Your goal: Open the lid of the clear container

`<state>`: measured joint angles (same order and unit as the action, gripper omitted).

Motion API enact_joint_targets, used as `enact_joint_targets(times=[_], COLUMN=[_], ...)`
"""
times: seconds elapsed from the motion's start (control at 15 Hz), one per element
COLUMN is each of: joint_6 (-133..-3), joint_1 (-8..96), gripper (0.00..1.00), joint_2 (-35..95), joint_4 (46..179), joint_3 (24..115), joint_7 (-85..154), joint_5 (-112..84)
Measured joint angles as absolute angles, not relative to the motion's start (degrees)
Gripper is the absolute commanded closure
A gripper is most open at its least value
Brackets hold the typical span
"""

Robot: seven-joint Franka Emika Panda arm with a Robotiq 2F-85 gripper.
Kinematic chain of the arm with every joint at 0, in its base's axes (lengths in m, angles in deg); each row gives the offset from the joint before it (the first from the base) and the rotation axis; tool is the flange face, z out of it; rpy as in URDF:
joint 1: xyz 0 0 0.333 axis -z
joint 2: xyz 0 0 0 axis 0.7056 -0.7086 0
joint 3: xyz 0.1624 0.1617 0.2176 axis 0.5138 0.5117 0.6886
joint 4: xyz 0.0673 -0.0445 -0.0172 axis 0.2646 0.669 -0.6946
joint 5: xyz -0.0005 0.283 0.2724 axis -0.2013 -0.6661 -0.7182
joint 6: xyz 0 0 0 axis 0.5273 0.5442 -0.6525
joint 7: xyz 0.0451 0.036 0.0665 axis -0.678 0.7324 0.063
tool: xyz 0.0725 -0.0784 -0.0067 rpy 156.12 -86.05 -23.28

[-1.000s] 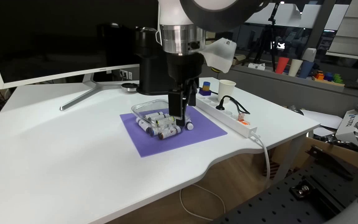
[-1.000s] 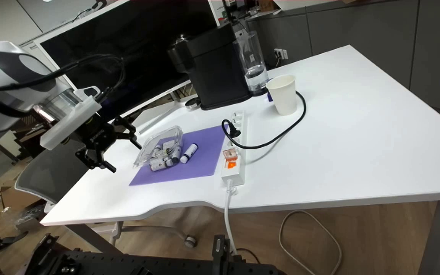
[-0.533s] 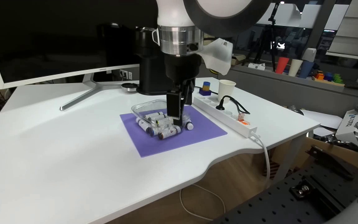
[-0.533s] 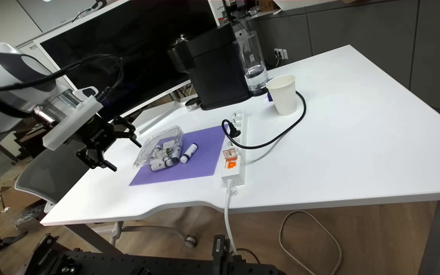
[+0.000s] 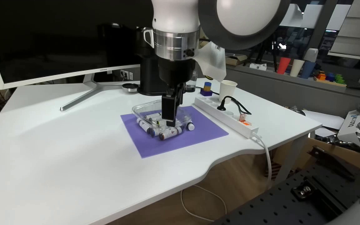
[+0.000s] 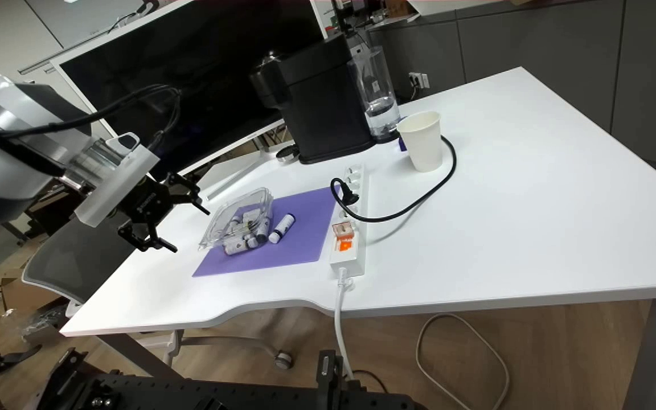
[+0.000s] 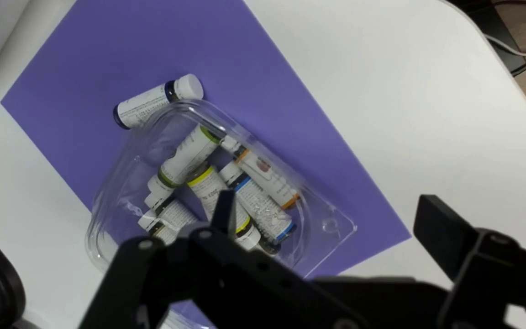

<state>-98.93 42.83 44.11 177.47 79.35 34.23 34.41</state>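
The clear container (image 5: 148,108) lies on a purple sheet (image 5: 155,148) in both exterior views (image 6: 262,199), with several white-labelled vials showing through it. In the wrist view the container (image 7: 130,183) has a curved rim and a flat clear corner tab (image 7: 331,227); I cannot tell the lid apart from the box. My gripper (image 5: 171,122) is open and empty, fingers apart, also in an exterior view (image 6: 191,230). In the wrist view (image 7: 327,205) one fingertip overlaps the vials, the other the white table, with the tab between them. I see no contact with the container.
A loose vial (image 7: 153,105) lies beside the container's rim. A white power strip (image 5: 223,116) with a black plug and cable stands beside the sheet. A black machine (image 6: 328,108), a white cup (image 6: 422,145) and a large monitor (image 5: 58,37) stand further back.
My gripper has moved a little left over the container in an exterior view, and hardly at all in another exterior view. Its fingers stay open. The container and vials have not moved.
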Motion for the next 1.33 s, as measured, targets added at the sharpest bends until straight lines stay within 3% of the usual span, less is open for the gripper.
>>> enact_joint_targets(times=[0.6, 1.33], joint_6=[-99.4, -100.4], joint_1=[42.5, 40.2], gripper=[0.0, 0.0], joint_2=[36.9, 27.9], joint_4=[170.9, 165.2], joint_3=[76.9, 77.0], joint_7=[19.2, 10.8], joint_5=[54.8, 63.0])
